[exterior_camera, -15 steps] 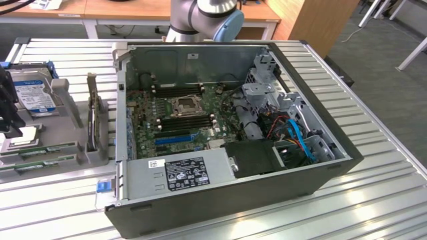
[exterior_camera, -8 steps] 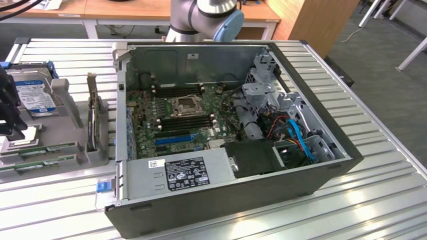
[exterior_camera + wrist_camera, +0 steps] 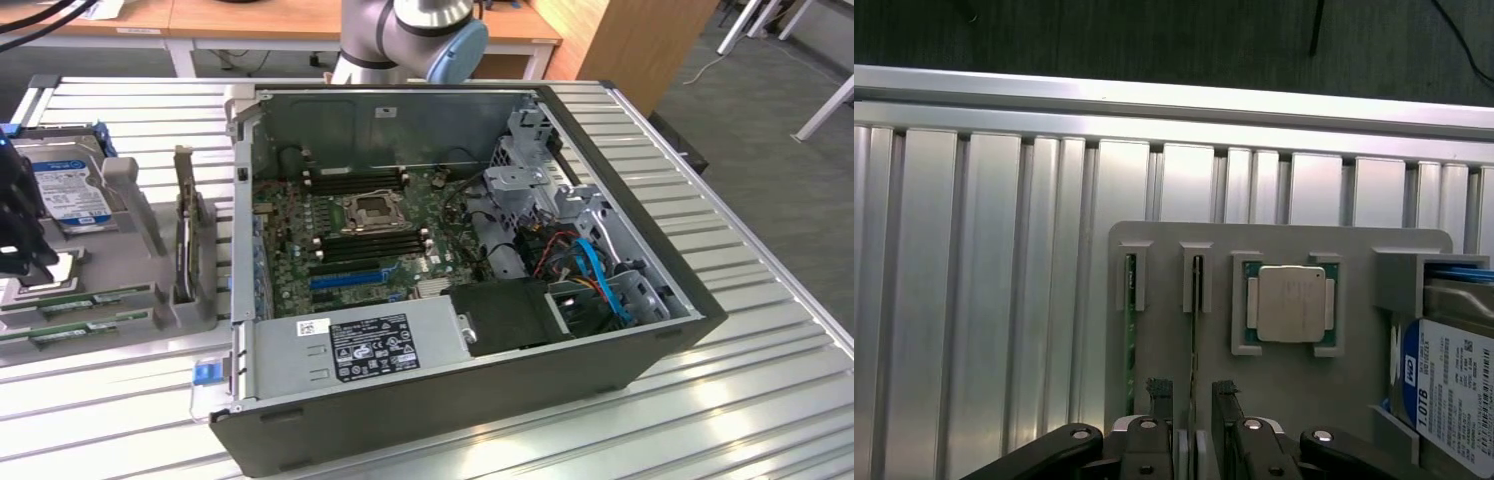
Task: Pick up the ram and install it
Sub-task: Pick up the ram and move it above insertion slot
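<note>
Two green sticks on edge in parallel grooves of the grey holder (image 3: 1274,240), at the lower left of the exterior view on the slatted metal counter (image 3: 747,400). Of the pair, the ram (image 3: 1196,320) in the groove just beside the processor chip (image 3: 1291,303); the other stick (image 3: 1129,320) one groove further from that chip. Right over the ram, the fingers (image 3: 1226,402): spread open, one to each side of the thin board, with a strip of grey holder visible between each tip and the stick. Nothing gripped. Not far above the groove. Beyond the processor chip on the same holder, a hard drive (image 3: 74,190) with a blue and white label, at the middle left of the exterior view. Just to the exterior view's right of that, an expansion card (image 3: 187,230) upright on its edge. At the centre of the exterior view, an open computer case (image 3: 467,400) on its side, beside the holder, with the motherboard (image 3: 287,240) face up inside. Across that board, long black slots (image 3: 374,243) in rows above and below the square socket (image 3: 370,210). At the top centre of the frame, behind the case, the grey and blue arm (image 3: 414,30).
</note>
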Robot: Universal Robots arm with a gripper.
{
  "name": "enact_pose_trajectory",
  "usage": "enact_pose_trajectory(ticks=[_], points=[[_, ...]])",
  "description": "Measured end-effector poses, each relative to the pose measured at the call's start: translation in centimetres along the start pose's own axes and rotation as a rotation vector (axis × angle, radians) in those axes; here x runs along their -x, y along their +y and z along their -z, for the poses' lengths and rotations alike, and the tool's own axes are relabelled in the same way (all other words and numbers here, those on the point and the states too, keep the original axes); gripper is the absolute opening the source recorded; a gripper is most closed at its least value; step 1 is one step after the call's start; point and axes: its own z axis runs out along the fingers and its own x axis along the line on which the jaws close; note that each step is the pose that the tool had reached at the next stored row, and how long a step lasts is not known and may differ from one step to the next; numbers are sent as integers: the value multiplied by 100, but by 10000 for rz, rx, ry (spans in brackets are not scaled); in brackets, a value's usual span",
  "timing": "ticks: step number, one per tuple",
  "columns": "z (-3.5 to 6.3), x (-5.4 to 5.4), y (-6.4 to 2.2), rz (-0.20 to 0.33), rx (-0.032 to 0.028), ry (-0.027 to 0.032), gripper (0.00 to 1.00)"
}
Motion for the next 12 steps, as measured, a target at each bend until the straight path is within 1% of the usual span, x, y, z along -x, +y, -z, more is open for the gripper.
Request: enact_pose_trajectory(ticks=[3,9,12], points=[[-18,0,0,0,0,-3,29],[-20,0,0,0,0,-6,29],[-21,-12,1,2,-9,-28,29]])
